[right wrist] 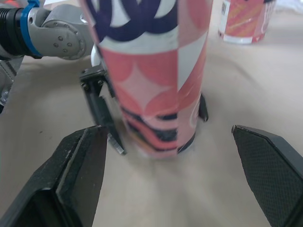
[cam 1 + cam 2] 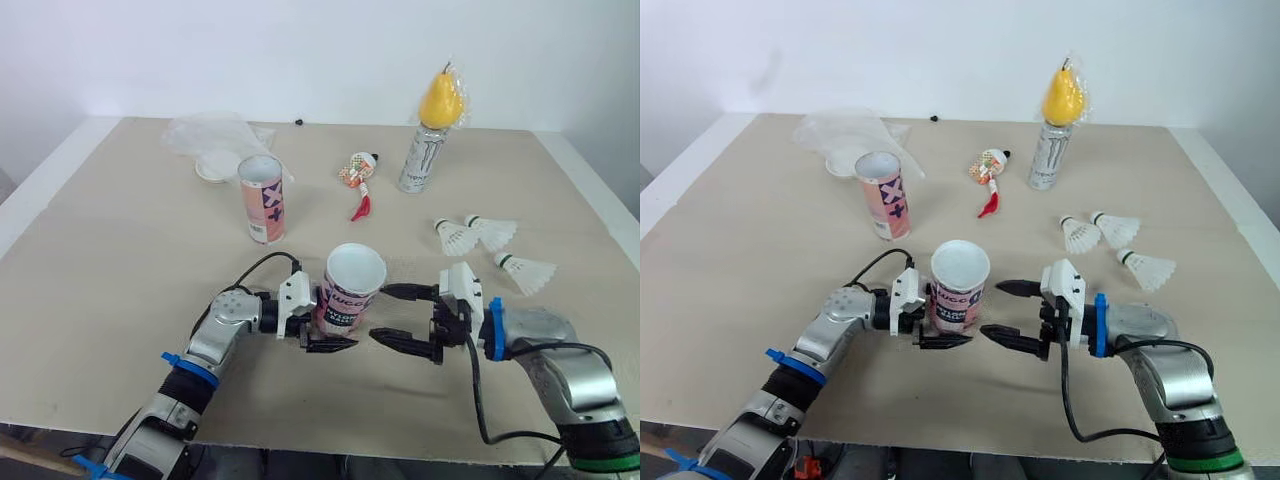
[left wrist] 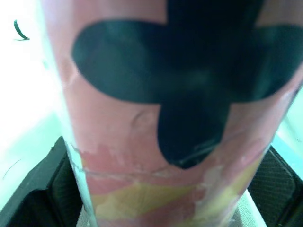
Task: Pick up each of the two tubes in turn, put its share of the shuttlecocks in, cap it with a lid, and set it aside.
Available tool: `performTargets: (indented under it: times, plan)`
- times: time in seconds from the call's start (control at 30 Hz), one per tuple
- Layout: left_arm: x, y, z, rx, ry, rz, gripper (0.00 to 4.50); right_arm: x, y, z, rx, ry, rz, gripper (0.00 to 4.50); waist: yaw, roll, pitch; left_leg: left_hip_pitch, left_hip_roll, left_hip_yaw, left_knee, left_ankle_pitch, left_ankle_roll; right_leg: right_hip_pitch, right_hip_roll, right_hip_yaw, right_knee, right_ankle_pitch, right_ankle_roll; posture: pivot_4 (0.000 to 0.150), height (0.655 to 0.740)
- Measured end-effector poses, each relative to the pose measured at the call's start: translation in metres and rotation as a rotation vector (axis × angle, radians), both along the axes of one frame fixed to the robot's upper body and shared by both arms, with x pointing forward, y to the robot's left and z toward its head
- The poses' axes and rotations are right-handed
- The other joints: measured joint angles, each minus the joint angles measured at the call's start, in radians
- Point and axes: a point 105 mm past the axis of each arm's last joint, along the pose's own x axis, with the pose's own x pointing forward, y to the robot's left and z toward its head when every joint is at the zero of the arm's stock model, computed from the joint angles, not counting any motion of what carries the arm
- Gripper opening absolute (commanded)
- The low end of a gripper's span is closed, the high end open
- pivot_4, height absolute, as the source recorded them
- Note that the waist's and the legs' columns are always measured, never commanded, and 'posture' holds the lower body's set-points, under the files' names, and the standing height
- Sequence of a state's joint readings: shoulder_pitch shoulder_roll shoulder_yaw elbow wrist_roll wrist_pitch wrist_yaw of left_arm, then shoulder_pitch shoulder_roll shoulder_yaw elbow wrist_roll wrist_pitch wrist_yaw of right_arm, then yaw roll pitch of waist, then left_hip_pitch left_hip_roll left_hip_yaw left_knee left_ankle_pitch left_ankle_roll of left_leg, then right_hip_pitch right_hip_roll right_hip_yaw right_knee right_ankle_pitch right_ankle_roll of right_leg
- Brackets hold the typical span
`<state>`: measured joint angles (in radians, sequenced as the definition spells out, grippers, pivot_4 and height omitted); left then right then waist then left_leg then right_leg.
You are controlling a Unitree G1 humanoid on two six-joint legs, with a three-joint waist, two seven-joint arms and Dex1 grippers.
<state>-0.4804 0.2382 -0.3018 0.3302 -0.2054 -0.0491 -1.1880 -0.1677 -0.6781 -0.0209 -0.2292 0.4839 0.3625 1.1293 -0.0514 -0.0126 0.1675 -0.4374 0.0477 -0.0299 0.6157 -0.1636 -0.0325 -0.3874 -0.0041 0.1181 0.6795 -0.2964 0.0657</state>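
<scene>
Left pincer [image 2: 333,326] clasping upright tube [image 2: 352,290], right pincer [image 2: 382,313] spread beside

Near tube [image 2: 352,290] hides the far finger of the left gripper [image 2: 335,325] in the head views. Left wrist view: tube's print blurred, rim and base cut off. Right wrist view: its rim is cut off, and so is most of the far tube [image 1: 244,21]. Lid [image 2: 215,165] is half veiled by the plastic bag [image 2: 215,135]. Dark speck [image 2: 298,122] beyond the bag is too small to identify.
</scene>
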Motion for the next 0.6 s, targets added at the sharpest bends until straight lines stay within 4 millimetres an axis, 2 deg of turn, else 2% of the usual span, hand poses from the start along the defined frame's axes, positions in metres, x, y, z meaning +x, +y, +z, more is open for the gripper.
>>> performTargets:
  times: [0.17, 0.3, 0.6]
  plan:
    - [0.002, 0.011, 0.000, 0.036, -0.011, 0.001, 4.49, 0.004, 0.009, -0.007, -0.002, -0.001, 0.048, 4.50, 0.000, 0.000, 0.000, 0.000, 0.000, 0.000, 0.000, 0.000, 0.000, 0.000, 0.000, 0.000, 0.000, 0.000, 0.000, 0.150, 0.7400]
    - [0.005, 0.028, 0.000, 0.070, -0.026, 0.024, 4.49, 0.007, 0.019, -0.011, -0.011, -0.013, 0.087, 4.50, 0.000, 0.000, 0.000, 0.000, 0.001, 0.000, 0.000, 0.000, 0.000, 0.000, 0.000, 0.000, 0.000, 0.001, 0.000, 0.150, 0.7400]
    - [0.001, 0.041, 0.001, 0.082, -0.034, 0.057, 4.49, 0.006, 0.031, -0.021, -0.023, -0.030, 0.135, 4.50, 0.001, -0.001, 0.001, 0.000, 0.001, 0.000, 0.000, 0.000, 0.000, 0.000, 0.000, -0.001, 0.001, 0.000, 0.000, 0.150, 0.7400]
